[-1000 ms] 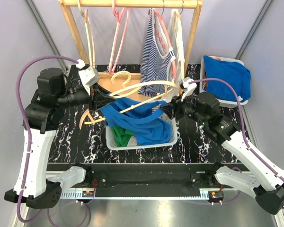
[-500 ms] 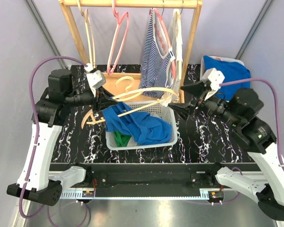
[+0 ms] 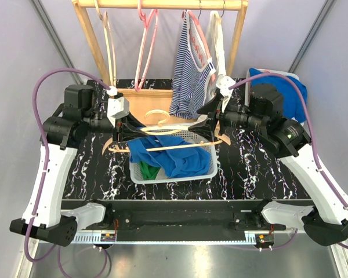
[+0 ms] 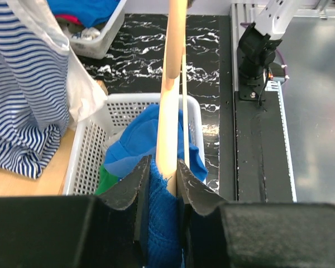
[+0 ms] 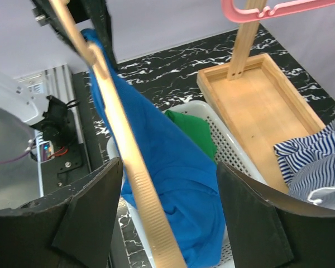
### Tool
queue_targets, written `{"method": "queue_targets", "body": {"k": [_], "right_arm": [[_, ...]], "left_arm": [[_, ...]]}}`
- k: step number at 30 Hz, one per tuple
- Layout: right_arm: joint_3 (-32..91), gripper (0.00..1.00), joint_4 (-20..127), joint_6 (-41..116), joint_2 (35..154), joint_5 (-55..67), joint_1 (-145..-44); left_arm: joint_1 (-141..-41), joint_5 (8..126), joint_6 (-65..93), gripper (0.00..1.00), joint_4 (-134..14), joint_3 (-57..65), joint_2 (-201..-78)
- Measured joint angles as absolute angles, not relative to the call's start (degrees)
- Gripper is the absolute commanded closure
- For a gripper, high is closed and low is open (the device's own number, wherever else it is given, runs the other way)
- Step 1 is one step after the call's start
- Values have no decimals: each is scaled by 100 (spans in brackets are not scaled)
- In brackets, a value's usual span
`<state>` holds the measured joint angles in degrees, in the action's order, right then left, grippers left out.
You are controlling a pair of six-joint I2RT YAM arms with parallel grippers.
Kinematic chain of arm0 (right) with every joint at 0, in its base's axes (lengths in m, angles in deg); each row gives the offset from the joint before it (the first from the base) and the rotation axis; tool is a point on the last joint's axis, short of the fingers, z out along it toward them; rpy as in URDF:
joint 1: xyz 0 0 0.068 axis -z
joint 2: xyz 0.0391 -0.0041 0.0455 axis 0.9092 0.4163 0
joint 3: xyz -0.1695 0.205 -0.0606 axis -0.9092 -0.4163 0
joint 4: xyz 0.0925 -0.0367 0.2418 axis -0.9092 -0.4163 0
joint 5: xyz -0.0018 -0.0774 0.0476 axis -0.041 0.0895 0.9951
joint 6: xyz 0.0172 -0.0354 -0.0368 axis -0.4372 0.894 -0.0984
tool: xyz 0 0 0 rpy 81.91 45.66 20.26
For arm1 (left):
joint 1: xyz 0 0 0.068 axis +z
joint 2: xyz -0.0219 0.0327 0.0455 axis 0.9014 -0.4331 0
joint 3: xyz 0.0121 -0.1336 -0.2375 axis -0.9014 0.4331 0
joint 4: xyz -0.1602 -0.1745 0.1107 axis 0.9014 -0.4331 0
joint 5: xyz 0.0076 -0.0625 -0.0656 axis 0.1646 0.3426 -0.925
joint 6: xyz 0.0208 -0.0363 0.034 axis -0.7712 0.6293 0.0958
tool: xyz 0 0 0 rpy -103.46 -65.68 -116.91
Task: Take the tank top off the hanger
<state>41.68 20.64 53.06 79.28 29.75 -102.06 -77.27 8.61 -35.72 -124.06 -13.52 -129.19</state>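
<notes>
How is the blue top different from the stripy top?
The blue top is plain; the stripy top has blue and white stripes. The blue top sags bunched into the white basket; the stripy top hangs straight down. The blue top drapes off a wooden hanger held by the left gripper; the stripy top is on a pink hanger on the rail. Both are tops on hangers.

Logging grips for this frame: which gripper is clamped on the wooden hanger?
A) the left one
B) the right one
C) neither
A: in the left wrist view the left gripper pinches the wooden hanger, while the right gripper has its fingers spread wide around the bar.
</notes>
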Motion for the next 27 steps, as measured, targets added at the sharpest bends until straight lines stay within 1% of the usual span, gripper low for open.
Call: {"method": "queue_targets", "body": {"k": [6,10,16,17,19,20,23,24,26,27], "right_arm": [[4299,22,1835,5383,7930,3229,-10272],[4380,26,1763,5418,7930,3309,-10300],[4430,26,1627,5442,7960,3379,-10322],[4430,28,1605,5442,7969,3379,-10326],[4430,34,1559,5440,7984,3382,-10333],[4426,44,1542,5437,7984,3379,-10335],[4384,56,1524,5420,7980,3377,-10355],[4358,66,1522,5409,7980,3373,-10361],[4327,82,1522,5409,7980,3362,-10364],[4323,100,1509,5429,7980,3386,-10366]], "left_arm": [[-7727,686,-3657,100,-12443,-1575,-13037],[-7727,651,-3673,100,-12476,-1584,-13037],[-7727,614,-3668,100,-12529,-1693,-13081],[-7727,614,-3668,100,-12531,-1722,-13085],[-7727,614,-3666,100,-12529,-1750,-13089],[-7729,614,-3666,100,-12524,-1759,-13089],[-7729,616,-3653,100,-12529,-1766,-13089],[-7729,616,-3651,100,-12529,-1768,-13089],[-7727,619,-3651,100,-12529,-1766,-13089],[-7727,627,-3642,100,-12526,-1766,-13089]]}}
